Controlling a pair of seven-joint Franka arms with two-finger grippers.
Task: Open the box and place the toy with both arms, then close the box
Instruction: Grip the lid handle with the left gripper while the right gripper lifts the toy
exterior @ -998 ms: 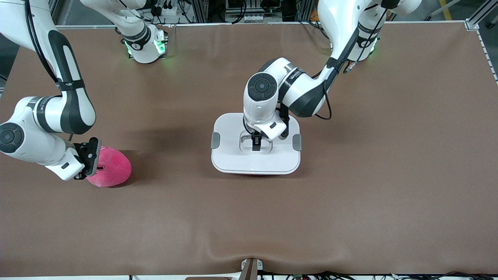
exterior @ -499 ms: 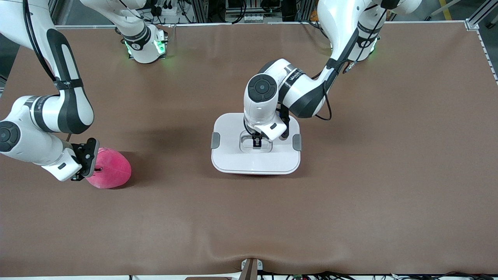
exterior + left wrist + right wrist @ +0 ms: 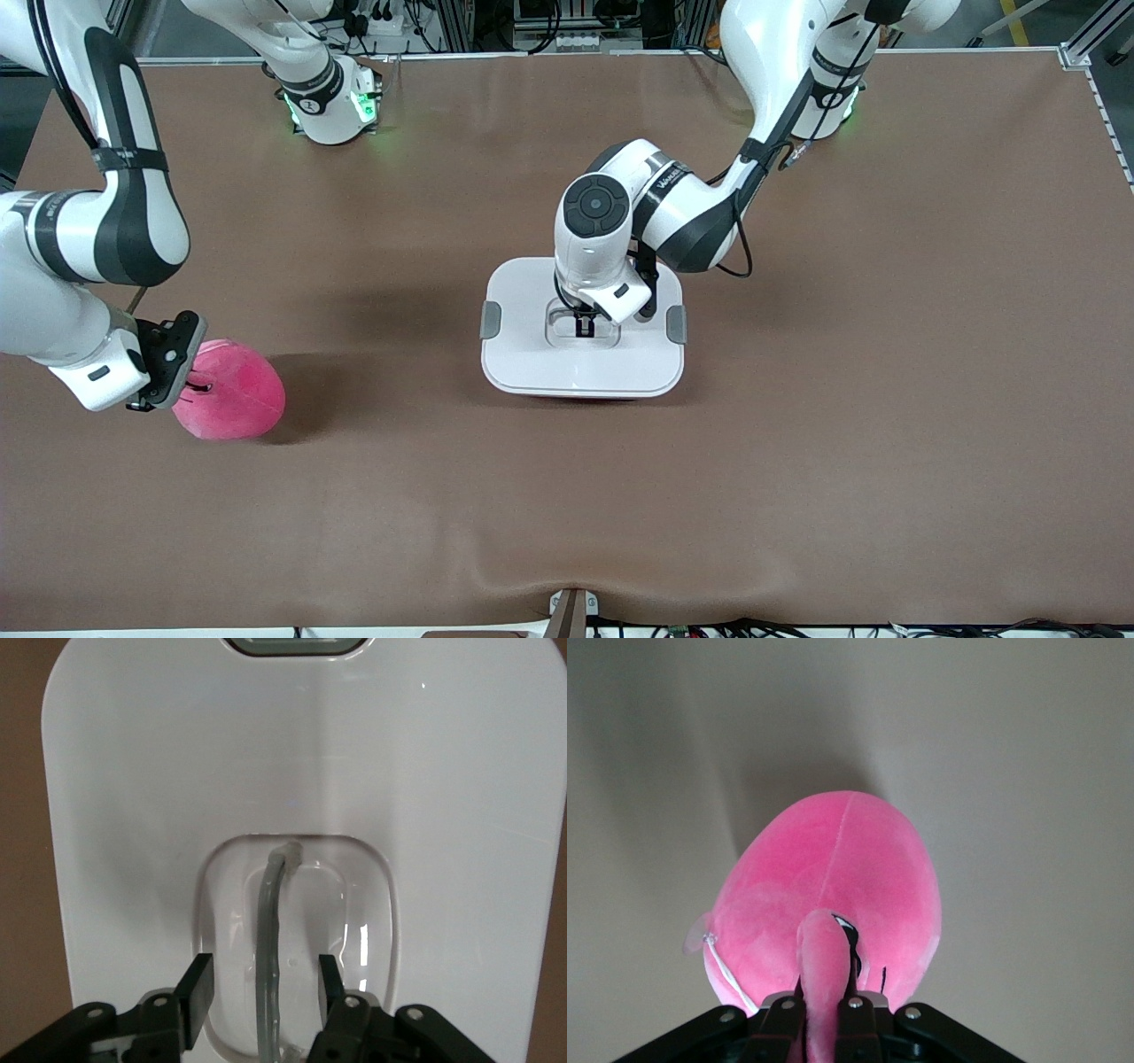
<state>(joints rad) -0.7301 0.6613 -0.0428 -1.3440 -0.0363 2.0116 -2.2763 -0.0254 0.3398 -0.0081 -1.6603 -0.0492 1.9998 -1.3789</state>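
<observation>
The box stands mid-table with its white lid on and both grey side clips down. My left gripper reaches into the lid's recess. In the left wrist view the left gripper is open, a finger on each side of the grey handle, with gaps on both sides. The pink plush toy is toward the right arm's end of the table. My right gripper is shut on a fold of the toy. I cannot tell whether the toy still touches the table.
A brown mat covers the table, with a ripple near the front edge. Both arm bases stand along the edge farthest from the front camera. The left arm's wrist hangs over the box.
The left gripper's fingers have narrowed around the handle. The right arm has drawn the toy toward the right arm's end of the table.
</observation>
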